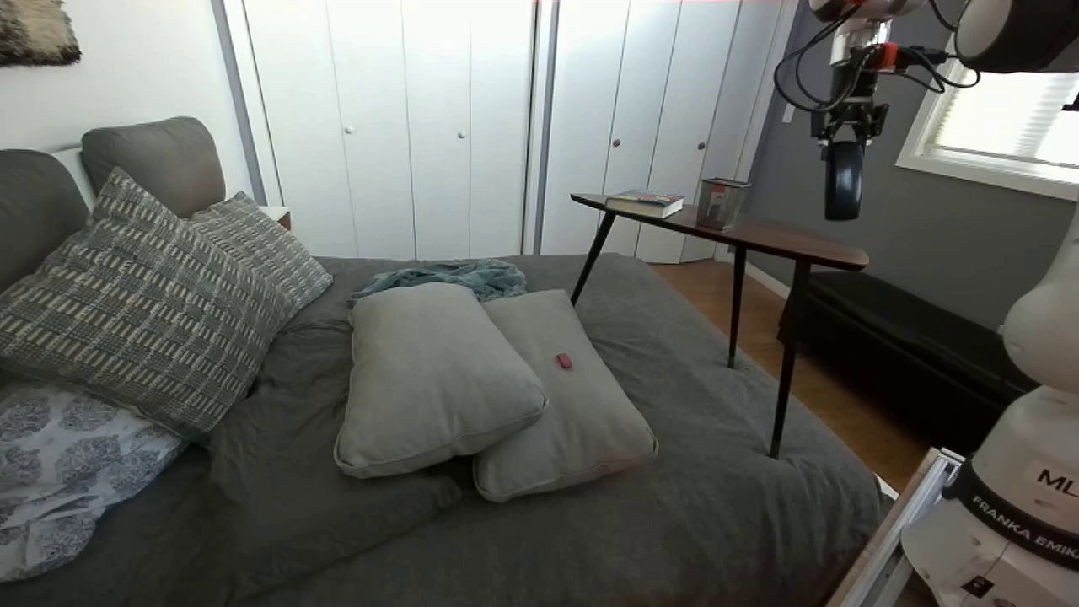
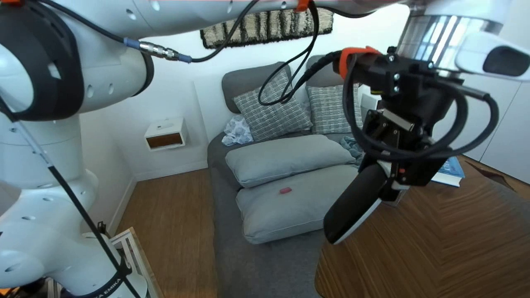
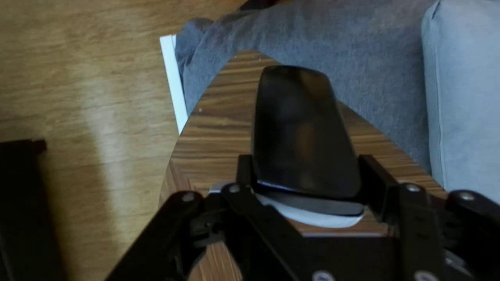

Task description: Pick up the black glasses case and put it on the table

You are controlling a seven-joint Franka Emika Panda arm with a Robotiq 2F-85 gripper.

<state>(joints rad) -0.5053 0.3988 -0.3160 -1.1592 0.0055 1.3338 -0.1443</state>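
Over part of the bed (image 1: 700, 514) stood the table (image 1: 788, 242); two pale pillows (image 1: 430, 379) lay nearby. The gripper (image 3: 306, 169) hung above the table, jaws clamped on the case (image 1: 844, 185) and parted only by its width. The case was aloft; exact contact lines, dark in wrist view, were uncertain.
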